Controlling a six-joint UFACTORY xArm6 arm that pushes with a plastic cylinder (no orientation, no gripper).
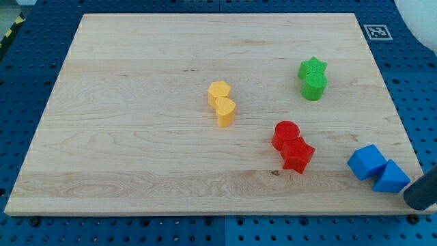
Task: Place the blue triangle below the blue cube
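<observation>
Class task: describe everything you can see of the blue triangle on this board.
The blue triangle is a small, matte, plastic-looking wedge lying flat near the wooden board's lower right corner. Its left side touches the blue cube, which sits up and to the view's left of it. My tip, a dark rod end, is right beside its lower right edge, seemingly touching. No block but the cube touches it.

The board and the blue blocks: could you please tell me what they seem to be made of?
The board looks like pale, matt wood: grain lines and plank seams run across it. The blue cube and blue triangle look like moulded plastic, uniform in colour with a slight sheen, though painted wood cannot be excluded.
</observation>
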